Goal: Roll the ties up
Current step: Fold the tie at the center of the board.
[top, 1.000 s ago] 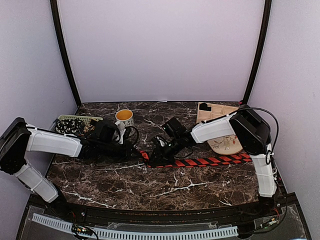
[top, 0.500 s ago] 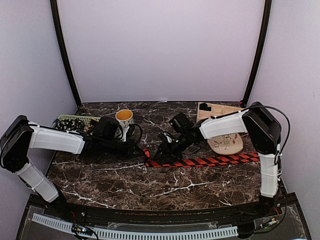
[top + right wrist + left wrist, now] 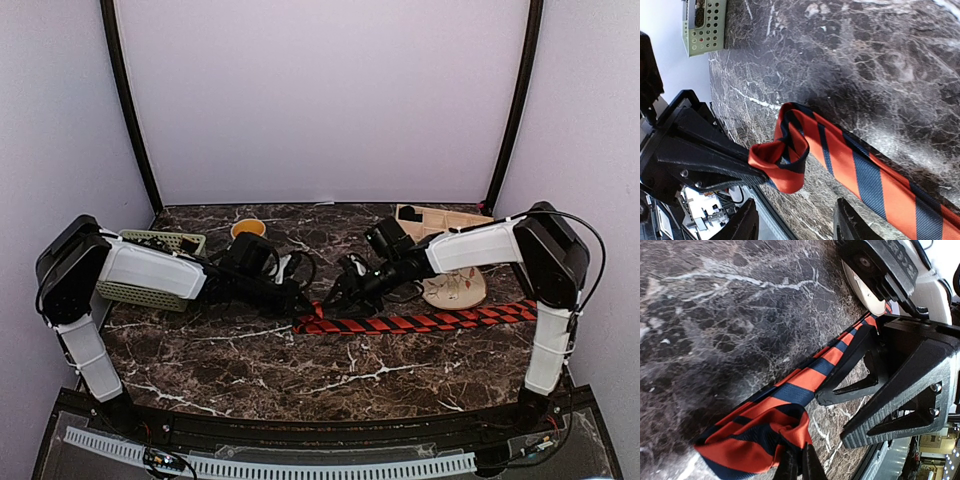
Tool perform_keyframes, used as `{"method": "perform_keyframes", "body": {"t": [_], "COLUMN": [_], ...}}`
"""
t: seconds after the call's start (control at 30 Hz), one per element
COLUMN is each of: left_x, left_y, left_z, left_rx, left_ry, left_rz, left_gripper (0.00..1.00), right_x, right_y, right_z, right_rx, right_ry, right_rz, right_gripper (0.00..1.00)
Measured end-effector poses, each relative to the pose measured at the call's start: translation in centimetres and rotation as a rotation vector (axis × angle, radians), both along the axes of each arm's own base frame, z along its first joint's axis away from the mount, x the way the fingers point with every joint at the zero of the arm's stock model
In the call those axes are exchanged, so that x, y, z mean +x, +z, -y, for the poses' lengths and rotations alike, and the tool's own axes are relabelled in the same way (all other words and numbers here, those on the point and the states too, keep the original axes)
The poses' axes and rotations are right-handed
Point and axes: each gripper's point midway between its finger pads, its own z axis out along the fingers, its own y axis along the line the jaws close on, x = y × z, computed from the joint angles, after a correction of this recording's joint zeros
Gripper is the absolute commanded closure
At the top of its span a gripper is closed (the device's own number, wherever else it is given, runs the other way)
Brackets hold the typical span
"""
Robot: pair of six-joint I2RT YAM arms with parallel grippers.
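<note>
A red-and-dark striped tie (image 3: 420,322) lies flat across the marble table, running from the middle to the right edge. Its left end is curled into a small loop (image 3: 785,160). My left gripper (image 3: 297,303) is shut on that looped end, its fingertips (image 3: 807,467) pinching the fabric just above the table. My right gripper (image 3: 342,294) hovers open just right of the loop. Its two fingers (image 3: 847,222) are close to the tie without touching it. The tie also shows in the left wrist view (image 3: 795,390).
A green perforated basket (image 3: 150,285) stands at the left, with dark contents I cannot make out. An orange-filled mug (image 3: 248,228) is behind the left arm. A wooden compartment tray (image 3: 440,218) and a patterned plate (image 3: 455,288) are at the back right.
Both grippers have moved right and slightly back, dragging the tie's left end along. The tie has shifted right. The left arm's elbow has swung inward.
</note>
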Motion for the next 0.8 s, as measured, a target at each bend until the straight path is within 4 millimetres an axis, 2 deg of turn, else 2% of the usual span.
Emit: {"method": "perform_keyframes", "body": {"t": [0.03,0.1,0.2,0.37,0.63,0.8], "left_x": [0.0,0.0,-0.2,-0.3,-0.1,-0.2], "left_y": [-0.2,-0.7,-1.9,-3.7,-3.5,-4.0], "left_z": [0.3,0.8,1.1,1.4,2.0,2.3], "left_rx": [0.0,-0.003,-0.003,-0.001,-0.061,-0.083], "left_ry": [-0.004,-0.014,-0.024,-0.013,-0.004,0.0], "left_rz": [-0.002,-0.014,-0.043,-0.098,-0.101,-0.113], "left_gripper": [0.79,0.69,0.63,0.83,0.96,0.99], "right_x": [-0.1,-0.1,-0.1,-0.1,-0.2,-0.5], "right_y": [-0.2,-0.4,-0.4,-0.3,-1.8,-3.1], "right_z": [0.1,0.3,0.4,0.3,0.4,0.7], "right_rx": [-0.002,-0.003,0.0,0.001,-0.026,-0.057], "right_ry": [-0.004,-0.01,-0.015,-0.017,-0.018,-0.013], "right_rz": [-0.01,-0.022,-0.029,-0.031,-0.064,-0.091], "right_gripper": [0.49,0.48,0.48,0.51,0.59,0.63]}}
